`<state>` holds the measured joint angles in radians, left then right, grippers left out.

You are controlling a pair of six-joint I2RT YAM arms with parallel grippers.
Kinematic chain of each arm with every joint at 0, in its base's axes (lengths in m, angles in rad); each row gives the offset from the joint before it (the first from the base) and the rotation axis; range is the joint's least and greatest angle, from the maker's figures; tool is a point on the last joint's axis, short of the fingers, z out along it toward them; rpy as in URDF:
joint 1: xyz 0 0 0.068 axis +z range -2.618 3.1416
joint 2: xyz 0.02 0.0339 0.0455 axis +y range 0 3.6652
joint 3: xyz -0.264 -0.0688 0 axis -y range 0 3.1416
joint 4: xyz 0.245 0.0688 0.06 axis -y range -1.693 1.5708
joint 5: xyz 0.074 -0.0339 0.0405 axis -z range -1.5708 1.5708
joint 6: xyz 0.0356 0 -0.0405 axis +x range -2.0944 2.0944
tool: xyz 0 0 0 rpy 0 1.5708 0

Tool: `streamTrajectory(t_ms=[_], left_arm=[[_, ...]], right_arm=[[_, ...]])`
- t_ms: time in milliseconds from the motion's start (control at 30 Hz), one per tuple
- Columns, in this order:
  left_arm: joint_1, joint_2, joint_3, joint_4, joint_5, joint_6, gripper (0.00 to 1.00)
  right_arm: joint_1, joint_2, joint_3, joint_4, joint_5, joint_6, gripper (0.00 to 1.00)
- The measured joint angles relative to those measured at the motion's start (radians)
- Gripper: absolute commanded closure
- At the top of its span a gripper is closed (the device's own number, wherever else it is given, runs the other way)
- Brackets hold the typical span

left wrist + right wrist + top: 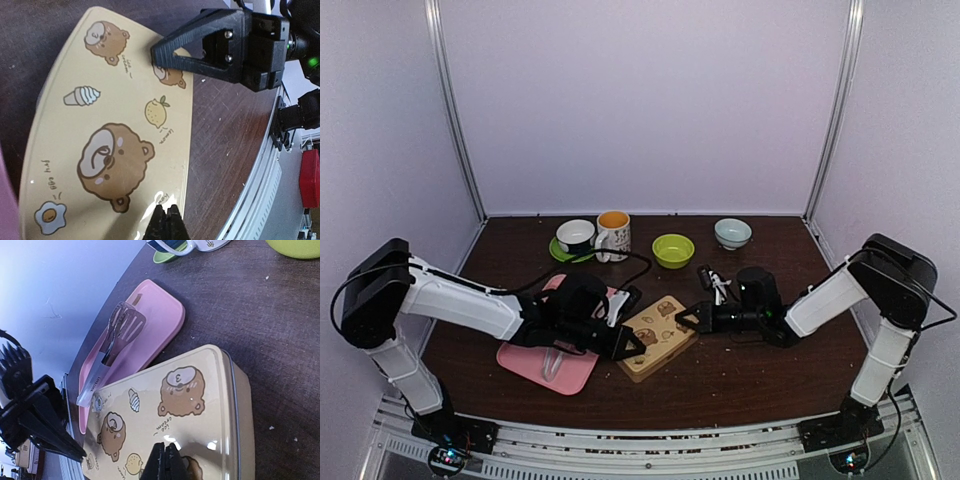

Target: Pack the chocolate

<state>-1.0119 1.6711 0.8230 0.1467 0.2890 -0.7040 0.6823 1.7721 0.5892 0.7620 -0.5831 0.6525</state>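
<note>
No chocolate shows in any view. The bear-printed tin (658,336) lies on the table with its lid on. My left gripper (632,346) is shut, its tips pressed on the lid's near edge (167,215). My right gripper (682,318) is shut, its tips on the lid's far end (164,452). In the left wrist view the tin lid (110,135) fills the frame, with the right gripper (156,52) at its far side. In the right wrist view the tin (180,390) is seen with the left gripper (75,452) at the lower left.
A pink tray (535,368) with long silver tongs (555,358) lies left of the tin; both also show in the right wrist view, tray (155,320) and tongs (112,347). At the back stand a cup on a green saucer (576,236), a mug (613,235), a green bowl (673,250) and a pale bowl (732,233).
</note>
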Motion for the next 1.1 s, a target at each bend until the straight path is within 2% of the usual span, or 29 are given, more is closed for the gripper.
streamTrajectory(t_ms=[133, 300, 433, 600, 733, 933, 1100], left_arm=[[0.006, -0.085, 0.000, -0.068, -0.057, 0.005, 1.00], [0.043, -0.156, 0.000, -0.107, -0.119, 0.015, 1.00], [0.065, -0.137, -0.014, -0.108, -0.137, 0.016, 1.00], [0.069, -0.032, -0.042, -0.027, -0.123, -0.003, 1.00], [0.069, -0.006, -0.038, 0.027, -0.109, -0.017, 1.00], [0.069, -0.060, -0.038, -0.068, -0.135, -0.011, 1.00], [0.074, -0.215, -0.036, -0.208, -0.231, 0.017, 0.99]], right_arm=[[-0.002, -0.048, 0.028, -0.125, 0.006, -0.022, 1.00], [-0.005, -0.061, 0.158, -0.235, 0.016, -0.055, 1.00], [-0.009, -0.015, 0.244, -0.245, 0.029, -0.059, 1.00], [-0.048, 0.168, 0.318, -0.219, 0.022, -0.012, 1.00], [-0.064, 0.184, 0.340, -0.240, 0.044, 0.005, 1.00], [-0.078, 0.019, 0.282, -0.402, 0.088, -0.041, 1.00], [-0.099, -0.269, 0.213, -0.470, 0.163, -0.119, 1.00]])
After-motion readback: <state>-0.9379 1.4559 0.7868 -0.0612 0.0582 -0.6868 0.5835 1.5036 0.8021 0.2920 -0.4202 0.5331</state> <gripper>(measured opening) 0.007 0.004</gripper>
